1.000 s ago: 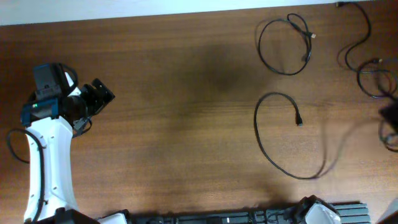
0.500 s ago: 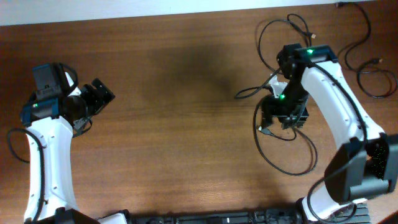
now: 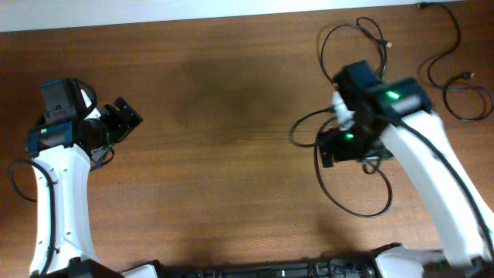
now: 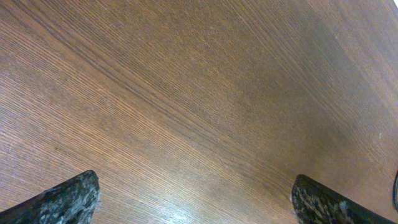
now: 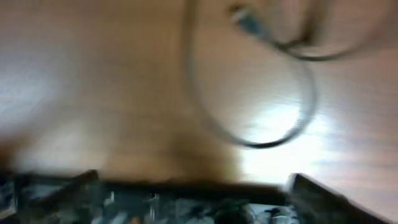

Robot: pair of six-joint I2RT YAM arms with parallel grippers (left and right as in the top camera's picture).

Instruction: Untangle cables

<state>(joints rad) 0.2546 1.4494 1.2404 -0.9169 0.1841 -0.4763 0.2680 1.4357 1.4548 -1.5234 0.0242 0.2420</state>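
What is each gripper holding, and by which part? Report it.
Nothing. The left gripper is open over bare table. The right gripper, blurred, looks open above the cables, none between its jaws.

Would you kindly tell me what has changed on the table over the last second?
The right arm swung in from the right edge, then edged left; the right gripper, open, is now over the middle thin black cable, one strand of which has been drawn leftward. The left gripper and the looped thin black cable at the top stayed put.
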